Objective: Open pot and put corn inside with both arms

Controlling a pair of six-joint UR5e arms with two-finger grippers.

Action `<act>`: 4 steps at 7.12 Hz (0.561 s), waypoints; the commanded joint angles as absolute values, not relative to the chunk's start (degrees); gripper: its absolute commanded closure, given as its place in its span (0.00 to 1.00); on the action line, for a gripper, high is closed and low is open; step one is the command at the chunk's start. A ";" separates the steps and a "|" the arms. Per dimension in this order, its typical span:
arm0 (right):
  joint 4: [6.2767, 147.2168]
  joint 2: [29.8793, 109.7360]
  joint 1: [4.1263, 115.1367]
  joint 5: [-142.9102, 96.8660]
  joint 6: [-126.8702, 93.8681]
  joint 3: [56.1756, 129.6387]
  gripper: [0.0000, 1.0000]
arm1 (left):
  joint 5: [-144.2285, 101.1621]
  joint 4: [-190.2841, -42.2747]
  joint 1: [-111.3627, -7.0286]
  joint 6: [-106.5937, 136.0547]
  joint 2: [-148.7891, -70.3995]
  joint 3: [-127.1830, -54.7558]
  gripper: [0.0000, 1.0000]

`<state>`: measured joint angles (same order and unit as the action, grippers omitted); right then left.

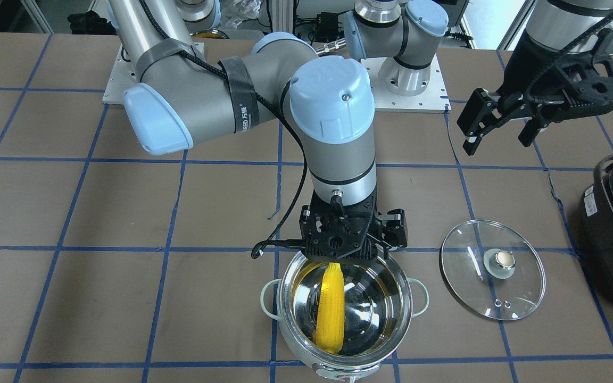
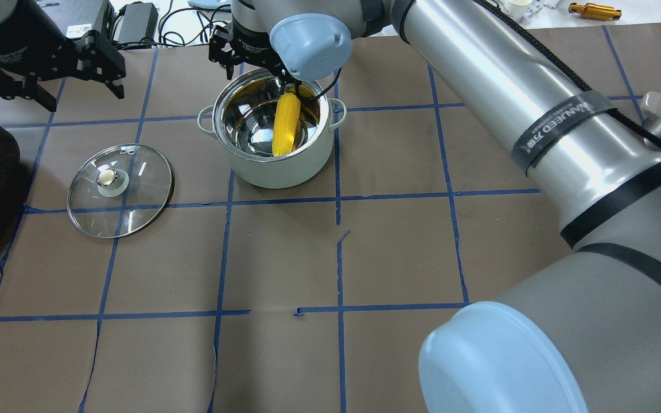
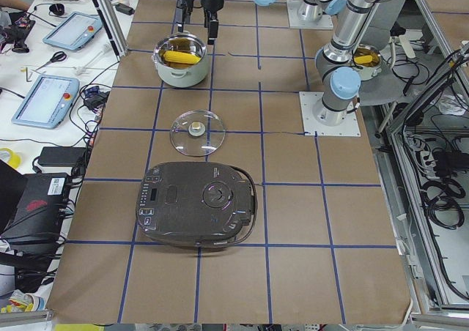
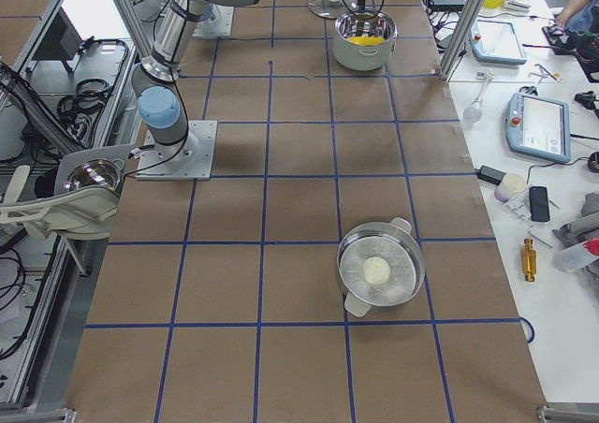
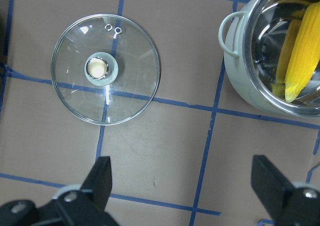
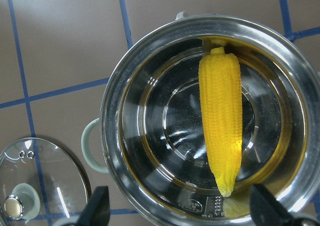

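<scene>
Nearest the front camera stands the round shiny stainless-steel pot (image 1: 378, 306), uncovered, with the bright yellow corn cob (image 1: 331, 308) lying slanted inside it, free of any finger. Over its far rim hangs the black two-finger right gripper (image 1: 346, 250), jaws spread wide and empty. The pot's clear glass lid (image 1: 493, 276) lies flat on the brown table (image 1: 125, 213) to the robot's left; farther back the left gripper (image 1: 498, 143) hovers, jaws released.

The corn (image 2: 286, 123) lies inside the pot (image 2: 276, 172) (lid (image 2: 120, 190) on the table (image 2: 399, 252) beside it).
</scene>
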<state>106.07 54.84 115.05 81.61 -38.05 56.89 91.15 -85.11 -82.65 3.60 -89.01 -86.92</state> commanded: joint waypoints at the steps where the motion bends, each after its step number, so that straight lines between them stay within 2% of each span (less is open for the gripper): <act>1: 100.31 60.44 112.35 82.61 -35.88 59.49 0.00 | 91.05 -84.99 -87.08 4.92 -89.56 -86.92 0.00; 4: 96.95 71.15 98.14 85.61 -20.29 69.39 0.00 | 90.80 -85.08 -88.41 5.10 -89.56 -87.36 0.00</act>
<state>98.11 66.09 104.29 85.31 -27.64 64.45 91.15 -85.05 -87.89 4.94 -89.32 -87.33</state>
